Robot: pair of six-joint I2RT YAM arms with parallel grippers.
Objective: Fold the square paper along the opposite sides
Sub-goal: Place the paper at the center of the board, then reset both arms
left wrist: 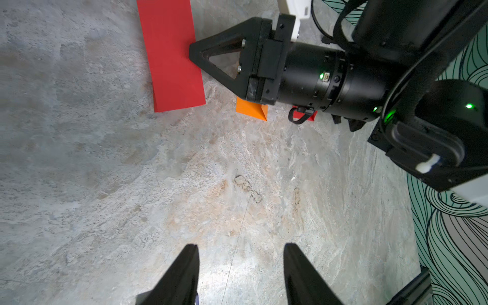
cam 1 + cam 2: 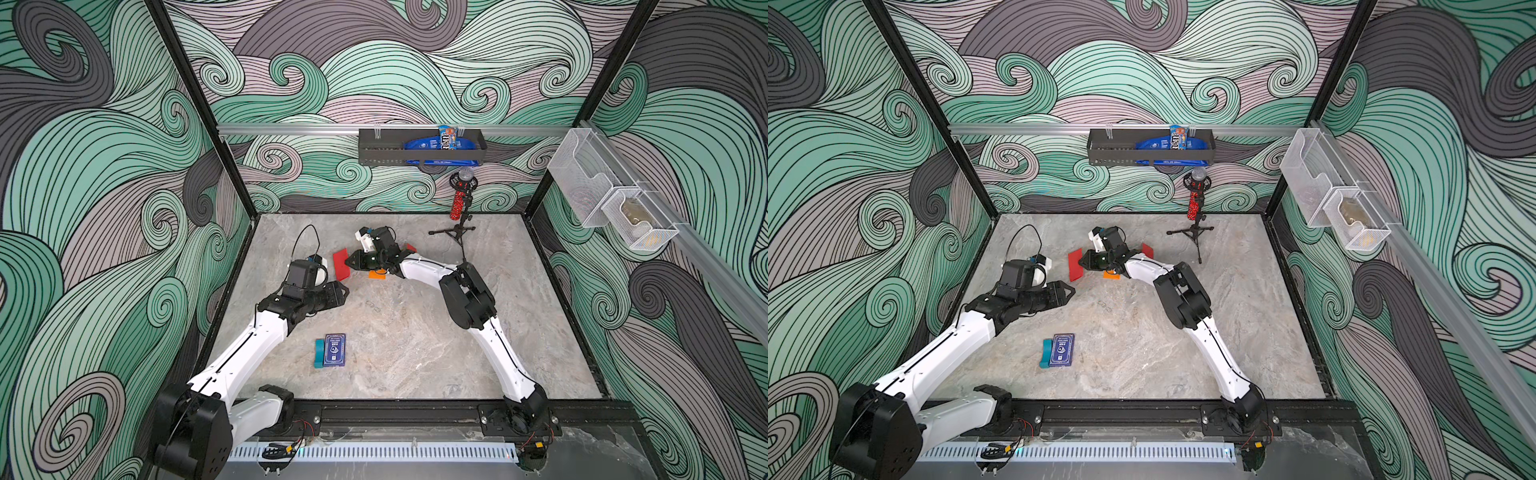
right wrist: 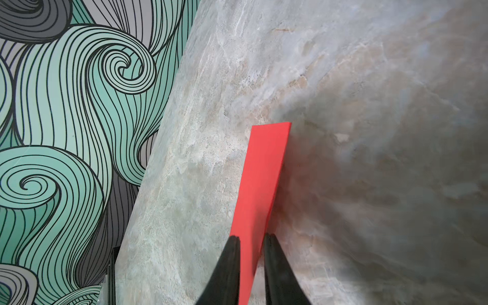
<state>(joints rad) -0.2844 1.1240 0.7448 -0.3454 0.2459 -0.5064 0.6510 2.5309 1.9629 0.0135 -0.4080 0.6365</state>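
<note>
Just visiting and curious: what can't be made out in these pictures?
Orange paper: left wrist view, mostly under the right gripper.
Small red piece: same view, behind the right arm.
Blue box print: in both top views, too small.
Right gripper's hold on the red paper: right wrist view, unclear.

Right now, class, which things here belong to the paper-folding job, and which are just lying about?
Job: folded red paper rectangle; right gripper at its edge; orange folded paper.
Lying about: blue card box; teal block; red microphone on black tripod.
</note>
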